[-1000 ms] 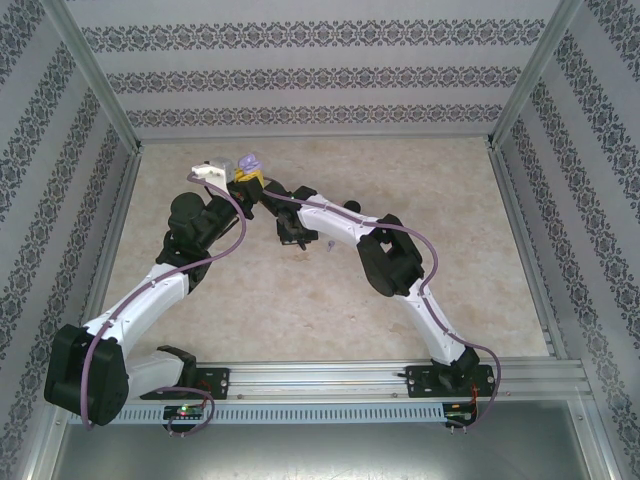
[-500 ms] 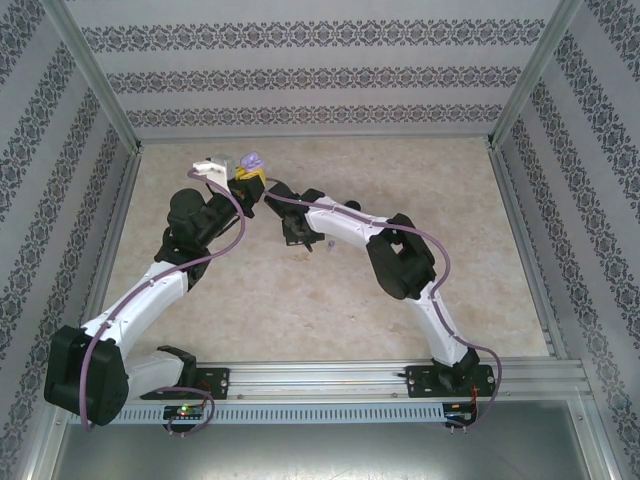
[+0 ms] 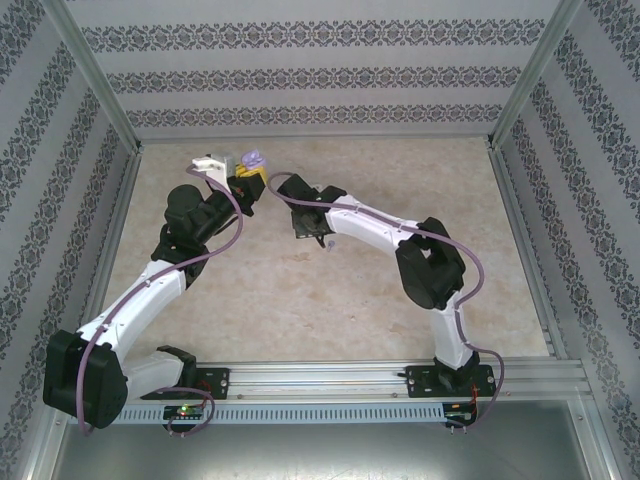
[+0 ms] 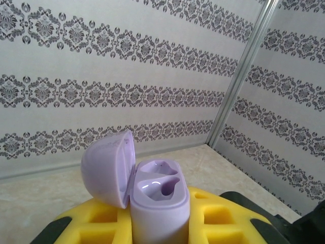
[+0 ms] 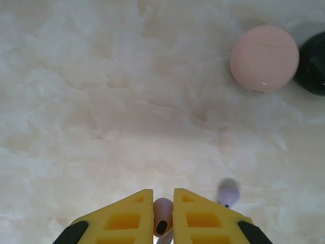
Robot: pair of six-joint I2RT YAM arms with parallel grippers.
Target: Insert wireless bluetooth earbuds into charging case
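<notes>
The right pincer (image 5: 162, 199) stands narrow on a lilac earbud (image 5: 161, 217), whose dark tip shows between the yellow jaws. The left pincer (image 4: 160, 223) is clamped on the lilac charging case (image 4: 158, 201), held upright with its lid (image 4: 107, 166) swung open.

The bud matches the open lilac case, rather than the pale pink one (image 5: 264, 58), which looks closed on the tabletop (image 5: 101, 101). For seating, I would turn the stem down, line it up over a well, lower it slowly and let go only once it is bedded. The grip should be light, since so small and slick a piece may twist.

A lilac earbud (image 5: 228, 194) lies well apart from the pale pink case, just beside the right pincer. A black case (image 5: 313, 63) sits right beside the pale pink case.

The cases are smooth, rounded shells with a soft matte look. The lilac one has a glossy inner face with two moulded wells, and both are empty. The jaws are yellow with square recesses. The tabletop is pale and marbled.
</notes>
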